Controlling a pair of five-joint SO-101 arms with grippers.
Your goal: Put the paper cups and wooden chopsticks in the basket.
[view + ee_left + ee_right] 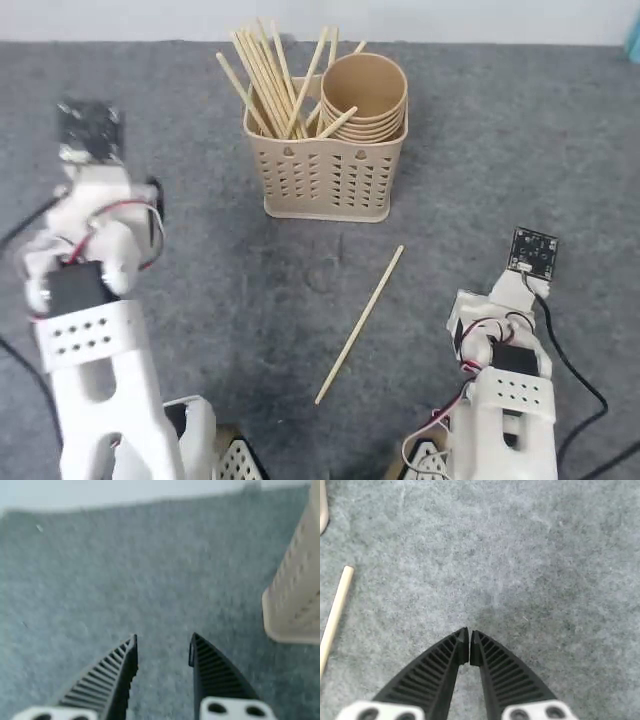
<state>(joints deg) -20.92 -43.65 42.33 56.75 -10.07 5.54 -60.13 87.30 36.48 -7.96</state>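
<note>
A beige perforated basket (325, 178) stands at the back middle of the grey mat. It holds a stack of paper cups (364, 95) and several wooden chopsticks (265, 72). One loose chopstick (361, 322) lies on the mat in front of the basket, slanting toward the front. My left gripper (162, 645) is open over bare mat, with the basket's corner (295, 600) off to one side. My right gripper (469, 635) is shut on nothing, hovering above the mat, and the loose chopstick's end (335, 615) lies beside it. In the high view the left arm (90, 270) stands at the left and the right arm (505, 350) at the right front.
Grey carpet-like mat (500, 150) covers the table, with a pale wall strip along the back edge. Cables trail from both arms near the front corners.
</note>
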